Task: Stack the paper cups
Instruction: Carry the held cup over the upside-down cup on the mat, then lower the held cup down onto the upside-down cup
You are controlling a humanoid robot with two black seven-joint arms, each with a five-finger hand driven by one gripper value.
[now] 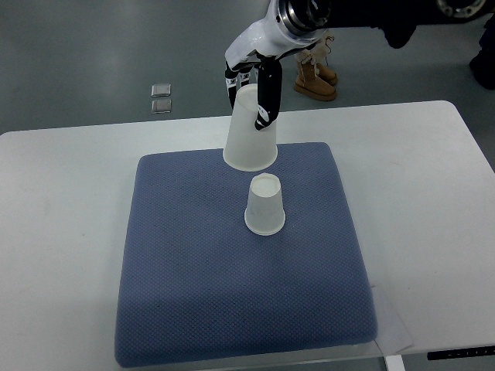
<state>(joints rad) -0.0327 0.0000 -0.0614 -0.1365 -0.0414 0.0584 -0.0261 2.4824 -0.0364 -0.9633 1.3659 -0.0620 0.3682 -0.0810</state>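
A single top view looks steeply down from the side of the white table point(69, 201) opposite the robot, taking in nearly the whole tabletop, its far edge, and grey floor point(93, 54) beyond, from moderate height.

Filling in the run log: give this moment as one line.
right hand: holds inverted white paper cup aloft | second white paper cup: inverted on blue mat | stack: not done

No readable text, labels, brands, numbers or signs on anything in view
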